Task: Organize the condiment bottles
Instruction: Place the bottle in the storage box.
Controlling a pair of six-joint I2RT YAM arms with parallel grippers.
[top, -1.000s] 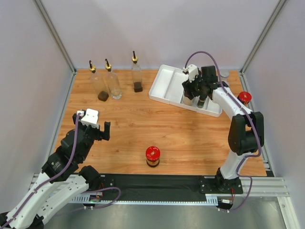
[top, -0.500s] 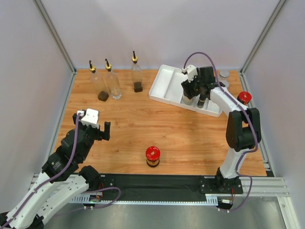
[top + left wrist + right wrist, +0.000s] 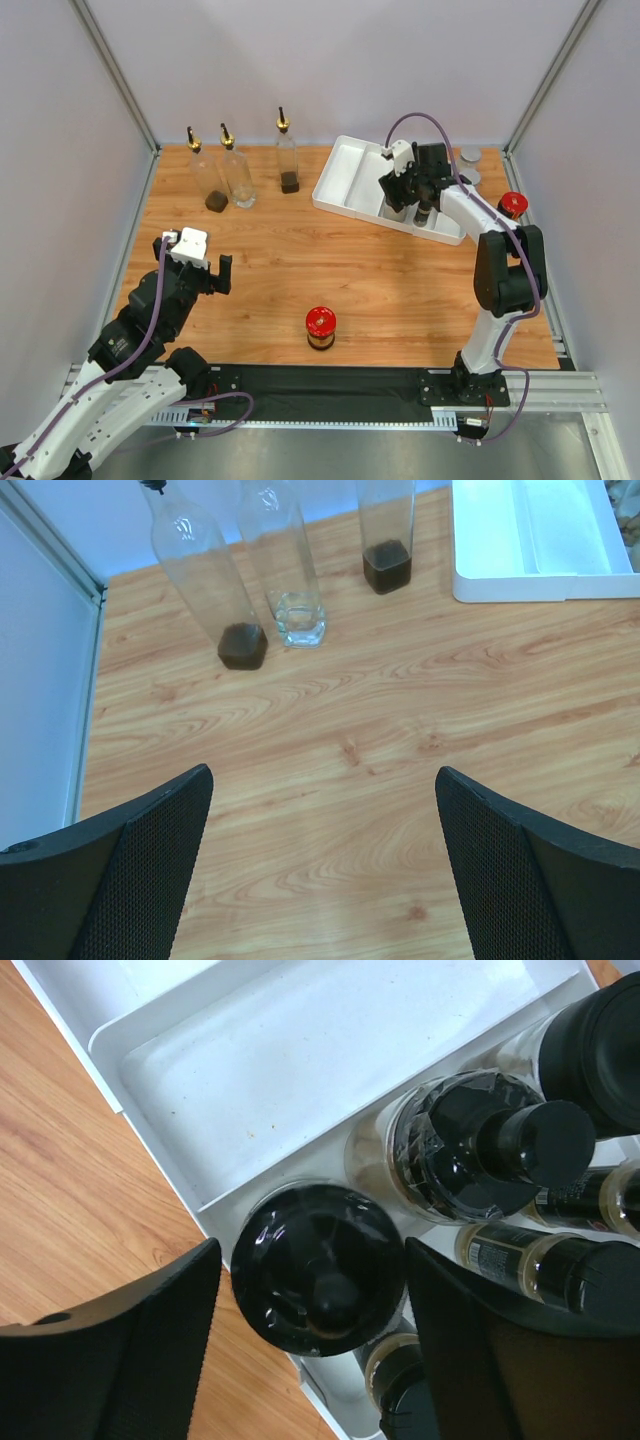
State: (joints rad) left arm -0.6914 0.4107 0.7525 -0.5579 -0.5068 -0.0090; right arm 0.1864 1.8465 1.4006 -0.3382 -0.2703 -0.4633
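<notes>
A laboratory robot cell is being pictured: a wood-grain tabletop (image 3: 400, 270) is being boxed in by plain white wall panels (image 3: 340, 70) and aluminium frame posts (image 3: 115, 75). The left arm (image 3: 150, 310) and right arm (image 3: 510, 270) are being carried on a slotted metal rail (image 3: 560, 392) at the near edge, with a purple cable (image 3: 425, 115) being looped over the right arm.

Bright, even light from above; soft shadows; glints on black caps (image 3: 318, 1282); near fingers (image 3: 140, 870) slightly soft.
</notes>
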